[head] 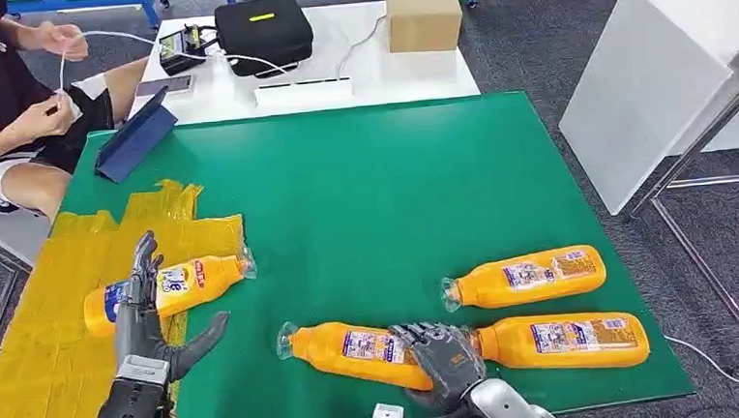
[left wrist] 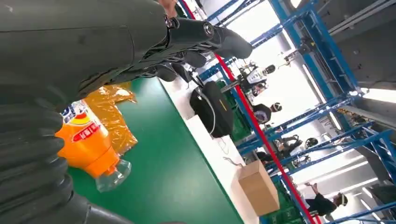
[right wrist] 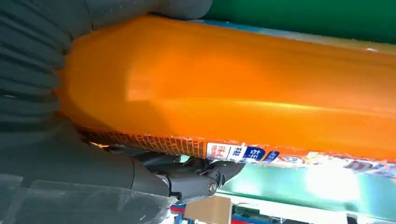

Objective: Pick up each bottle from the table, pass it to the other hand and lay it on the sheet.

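An orange bottle [head: 167, 287] [left wrist: 88, 140] lies on the yellow sheet [head: 26, 356] at the left of the green table [head: 364, 190]. My left hand [head: 145, 324] hovers at it with fingers [left wrist: 201, 35] stretched out and apart, holding nothing. A second orange bottle [head: 350, 348] [right wrist: 233, 93] lies near the front edge, cap end pointing left. My right hand [head: 443, 358] grips its base end, thumb on one side and fingers [right wrist: 196, 175] wrapped round the other. Two more orange bottles [head: 525, 277] [head: 563, 341] lie at the front right.
A person sits at the back left handling a white cable. A blue tablet case stands on the green mat at its back left corner; beyond the mat stand a black case [head: 263, 31], a power strip [head: 302, 90] and a cardboard box [head: 424, 15]. A white table [head: 667, 65] stands to the right.
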Controlling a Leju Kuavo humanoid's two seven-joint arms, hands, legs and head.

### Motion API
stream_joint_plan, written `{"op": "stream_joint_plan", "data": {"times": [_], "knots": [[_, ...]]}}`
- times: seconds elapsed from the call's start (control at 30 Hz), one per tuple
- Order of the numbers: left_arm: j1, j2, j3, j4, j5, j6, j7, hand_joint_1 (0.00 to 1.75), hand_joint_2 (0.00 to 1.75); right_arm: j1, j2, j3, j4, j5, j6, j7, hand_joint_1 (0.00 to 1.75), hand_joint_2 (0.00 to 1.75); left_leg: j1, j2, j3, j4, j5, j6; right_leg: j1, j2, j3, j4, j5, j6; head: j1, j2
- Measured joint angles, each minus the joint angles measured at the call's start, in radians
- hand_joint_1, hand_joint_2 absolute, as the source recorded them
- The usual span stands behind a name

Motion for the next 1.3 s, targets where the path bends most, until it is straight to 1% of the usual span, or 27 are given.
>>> {"op": "stream_joint_plan", "data": {"times": [0.03, 0.1, 0.2, 0.27, 0.33, 0.4, 0.5, 0.6, 0.77, 0.9, 1.3], "knots": [[-0.001, 0.000, -0.001, 0.000, 0.000, 0.002, 0.000, 0.00, 1.75, -0.002, 0.002, -0.002, 0.002, -0.005, 0.000, -0.007, 1.75, 1.75, 0.000, 0.000, 0.000, 0.000, 0.000, 0.000, 0.000, 0.000, 0.000, 0.000, 0.000, 0.000, 0.000, 0.000], [-0.004, 0.001, -0.006, 0.000, -0.001, 0.011, 0.003, 0.00, 1.75, -0.003, 0.009, -0.010, 0.005, -0.018, -0.005, -0.026, 1.75, 1.75, 0.000, 0.000, 0.000, 0.000, 0.000, 0.000, 0.000, 0.000, 0.008, 0.000, 0.001, 0.000, 0.000, 0.000], [-0.006, 0.001, -0.014, 0.000, 0.008, -0.003, 0.007, 0.00, 1.75, 0.000, 0.034, -0.033, 0.007, -0.060, -0.032, -0.066, 1.75, 1.75, 0.000, 0.001, 0.000, 0.000, 0.001, 0.000, 0.000, 0.001, 0.009, 0.000, 0.002, 0.000, 0.000, 0.000], [-0.005, 0.002, -0.018, 0.000, 0.021, -0.016, 0.008, 0.00, 1.75, -0.001, 0.047, -0.046, 0.008, -0.071, -0.039, -0.074, 1.75, 1.75, 0.000, 0.001, -0.001, 0.000, 0.001, 0.000, 0.000, 0.001, 0.008, 0.000, 0.002, 0.000, 0.000, 0.000], [-0.004, 0.003, -0.023, 0.000, 0.096, -0.095, 0.015, 0.00, 1.75, 0.005, 0.066, -0.061, 0.009, -0.117, -0.061, -0.120, 1.75, 1.75, 0.000, 0.000, -0.001, 0.000, 0.001, 0.000, 0.000, 0.001, 0.008, 0.000, 0.001, 0.000, 0.000, 0.000], [0.007, 0.005, -0.026, 0.000, 0.199, -0.214, 0.033, 0.00, 1.75, 0.017, 0.100, -0.088, 0.006, -0.183, -0.106, -0.199, 1.75, 1.75, 0.000, 0.000, -0.003, 0.000, 0.001, 0.000, 0.001, 0.001, 0.007, 0.001, 0.001, 0.000, 0.000, 0.000], [0.020, 0.008, -0.034, 0.000, 0.242, -0.285, 0.047, 0.00, 1.75, 0.022, 0.185, -0.138, -0.021, -0.280, -0.185, -0.314, 1.75, 1.75, 0.001, 0.001, -0.004, 0.000, 0.001, -0.001, 0.001, 0.001, 0.005, 0.001, 0.001, -0.001, 0.000, 0.000], [0.027, 0.011, -0.056, 0.004, 0.294, -0.349, 0.053, 0.00, 1.75, 0.020, 0.250, -0.186, -0.042, -0.319, -0.224, -0.374, 1.75, 1.75, 0.001, -0.001, -0.005, 0.000, 0.001, -0.001, 0.001, 0.000, 0.005, 0.001, 0.000, -0.001, 0.000, 0.000], [0.028, 0.015, -0.077, 0.011, 0.309, -0.367, 0.056, 0.00, 1.75, 0.019, 0.306, -0.226, -0.055, -0.326, -0.235, -0.392, 1.75, 1.75, 0.001, -0.001, -0.007, 0.000, 0.001, 0.000, 0.001, 0.000, 0.004, 0.001, 0.000, -0.001, 0.000, 0.000], [0.029, 0.027, -0.092, 0.020, 0.375, -0.443, 0.053, 0.00, 1.75, 0.018, 0.333, -0.246, -0.054, -0.337, -0.273, -0.431, 1.75, 1.75, 0.000, -0.001, -0.008, 0.000, 0.001, 0.000, 0.001, 0.000, 0.004, 0.001, 0.000, -0.001, 0.000, 0.000], [0.027, 0.041, -0.116, 0.047, 0.450, -0.492, 0.066, 0.00, 1.75, -0.009, 0.399, -0.272, -0.010, -0.371, -0.292, -0.464, 1.75, 1.75, 0.001, -0.001, -0.008, 0.000, 0.001, 0.000, 0.001, 0.000, 0.003, 0.001, 0.000, -0.001, 0.000, 0.000]]}}
